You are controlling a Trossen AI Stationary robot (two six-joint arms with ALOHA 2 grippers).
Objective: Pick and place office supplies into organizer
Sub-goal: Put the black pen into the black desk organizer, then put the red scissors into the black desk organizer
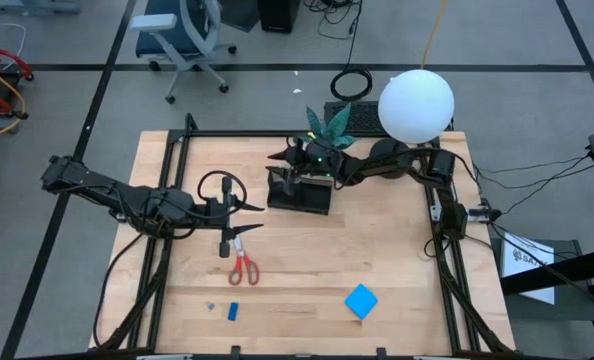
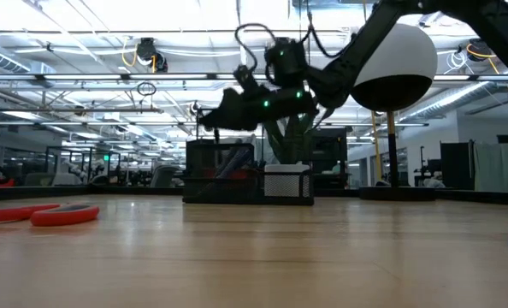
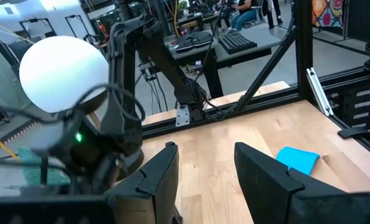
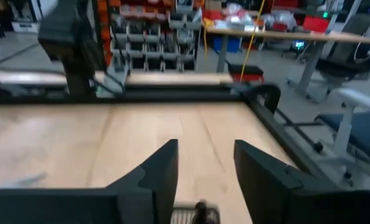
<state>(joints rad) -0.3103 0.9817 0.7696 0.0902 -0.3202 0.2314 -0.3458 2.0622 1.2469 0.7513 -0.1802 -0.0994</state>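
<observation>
The black organizer (image 1: 299,190) stands on the table's far middle; in the low view the organizer (image 2: 237,175) shows a slim bluish piece leaning inside it. My right gripper (image 1: 282,155) hovers open just above the organizer's far left part, empty (image 4: 203,168). My left gripper (image 1: 253,217) is open and empty (image 3: 203,168), just on the far side of the red-handled scissors (image 1: 239,262), which lie flat. The blue pad (image 1: 361,300) and small blue eraser (image 1: 233,311) lie near the near edge. I cannot make out any pens on the table.
A white pot with a green plant (image 1: 327,125) and a white globe lamp (image 1: 417,105) stand behind the organizer. A black metal frame (image 1: 447,230) runs round the tabletop. Bare wood lies between the organizer and the blue pad.
</observation>
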